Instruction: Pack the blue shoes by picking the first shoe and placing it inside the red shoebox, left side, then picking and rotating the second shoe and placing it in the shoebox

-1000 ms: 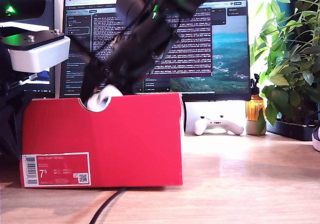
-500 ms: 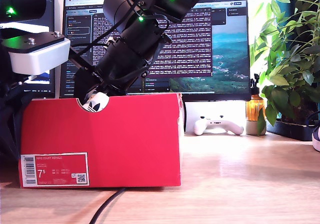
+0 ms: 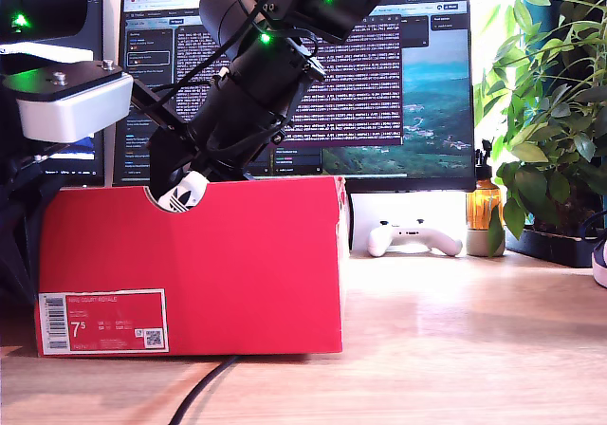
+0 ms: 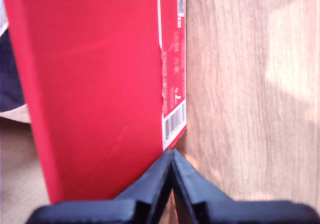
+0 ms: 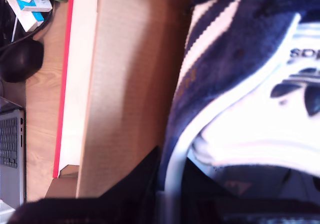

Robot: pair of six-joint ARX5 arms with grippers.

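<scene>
The red shoebox (image 3: 247,264) stands on the wooden desk at the exterior view's left, its label facing the camera. A blue shoe (image 3: 185,192) shows its white tongue through the notch in the box's top edge. My second gripper (image 5: 170,166) is shut on that blue shoe (image 5: 235,69), over the brown inside of the shoebox (image 5: 125,84); its arm (image 3: 247,93) slants down into the box. My first gripper (image 4: 171,159) is shut on nothing, outside the labelled face of the shoebox (image 4: 90,74). A navy shape (image 4: 7,79) lies past the rim; I cannot tell which shoe it is.
A monitor (image 3: 379,74) stands behind the box. A white game controller (image 3: 414,238), an amber bottle (image 3: 484,202) and a plant (image 3: 550,112) are at the exterior view's right. A black cable (image 3: 204,392) runs out from under the box. A laptop (image 5: 10,154) sits beside it.
The arm holding the shoe swung toward the exterior view's left and steadied over the box, which slid slightly the same way. Hardly anything moved in the last half second.
</scene>
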